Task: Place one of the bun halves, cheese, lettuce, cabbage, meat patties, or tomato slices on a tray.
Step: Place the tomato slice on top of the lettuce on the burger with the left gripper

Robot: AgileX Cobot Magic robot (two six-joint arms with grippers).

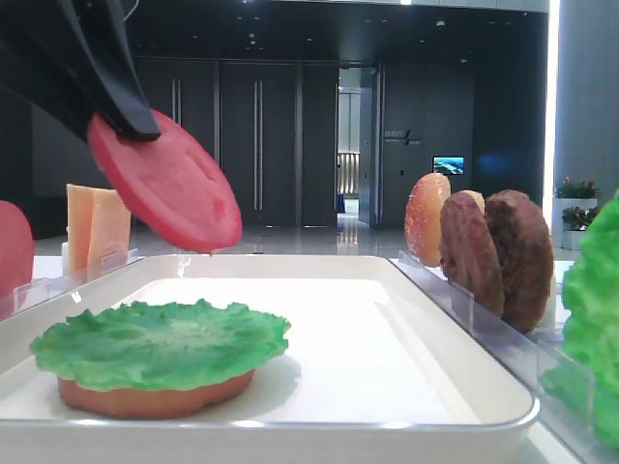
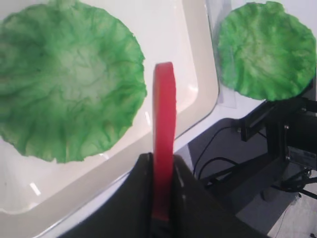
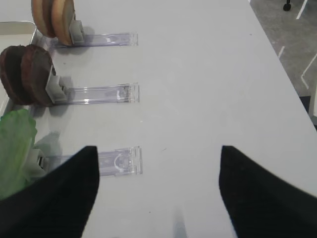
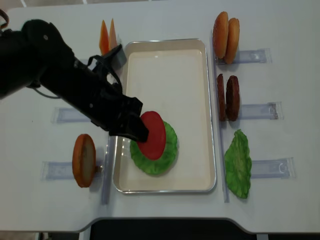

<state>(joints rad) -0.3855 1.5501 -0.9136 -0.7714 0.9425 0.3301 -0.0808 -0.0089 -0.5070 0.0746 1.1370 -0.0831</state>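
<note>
Red tomato slice (image 4: 151,135) is pinched by its edge in the left gripper (image 4: 134,131), jaws clamped tight, tilted just above the lettuce (image 4: 155,147) so it can prob. drop flat on top. White tray (image 4: 165,50) holds only that lettuce leaf on a bun half (image 1: 145,394), at its near-left end. Right gripper (image 3: 158,193) hangs spread wide w/ nothing in it, well right of the tray, by the racks (image 3: 101,94).

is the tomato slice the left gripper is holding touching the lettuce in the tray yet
Apart. The high exterior view shows the tomato slice, pinched by the left gripper, hanging tilted above the tray, with clear space between its lower edge and the lettuce.
</note>
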